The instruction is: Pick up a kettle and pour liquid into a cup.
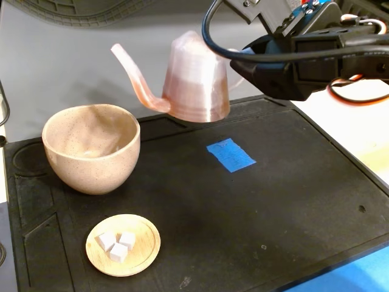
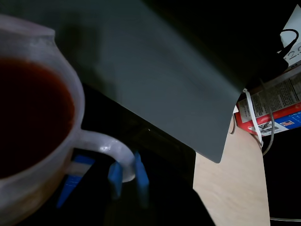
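1 kettle (image 1: 197, 79) is held aloft by its handle (image 2: 110, 148), clamped in the gripper (image 2: 127, 176), right of 1 cup (image 1: 91, 149). 3 white cubes (image 1: 117, 243) lie on 1 saucer (image 1: 143, 255); red-brown liquid (image 2: 28, 113) is inside the kettle.

Wooden saucer (image 1: 123, 245) with white cubes (image 1: 117, 244), blue tape (image 1: 230, 154), black mat (image 1: 292, 201).

The fixed view stands in front, high, looking down across the black mat (image 1: 292, 207) on the bench. The wrist view sits very close above the kettle (image 2: 42, 141), facing down; both share the kettle (image 1: 197, 79).
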Controlling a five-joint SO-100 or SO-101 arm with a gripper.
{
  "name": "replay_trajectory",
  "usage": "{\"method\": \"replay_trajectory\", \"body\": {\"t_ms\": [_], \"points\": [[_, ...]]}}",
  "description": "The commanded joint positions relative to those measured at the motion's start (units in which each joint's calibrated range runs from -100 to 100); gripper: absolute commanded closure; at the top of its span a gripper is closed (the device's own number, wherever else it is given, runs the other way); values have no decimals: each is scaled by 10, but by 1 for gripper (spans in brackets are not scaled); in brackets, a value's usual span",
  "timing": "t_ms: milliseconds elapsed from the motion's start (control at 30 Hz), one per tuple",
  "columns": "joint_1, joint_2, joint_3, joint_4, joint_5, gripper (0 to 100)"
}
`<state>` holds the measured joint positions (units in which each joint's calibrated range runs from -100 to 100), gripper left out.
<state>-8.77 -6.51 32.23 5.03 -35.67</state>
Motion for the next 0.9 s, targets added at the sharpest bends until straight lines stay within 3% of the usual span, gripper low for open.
{"method": "replay_trajectory", "body": {"t_ms": [0,100,367,467,733,867], "points": [[-1,-7,-49,-7,2,99],[1,-7,-49,-7,36,99],[0,-5,-71,-3,41,99],[2,-4,-72,-5,74,99],[-1,38,-108,-7,74,99],[-2,75,-173,0,127,99]]}}
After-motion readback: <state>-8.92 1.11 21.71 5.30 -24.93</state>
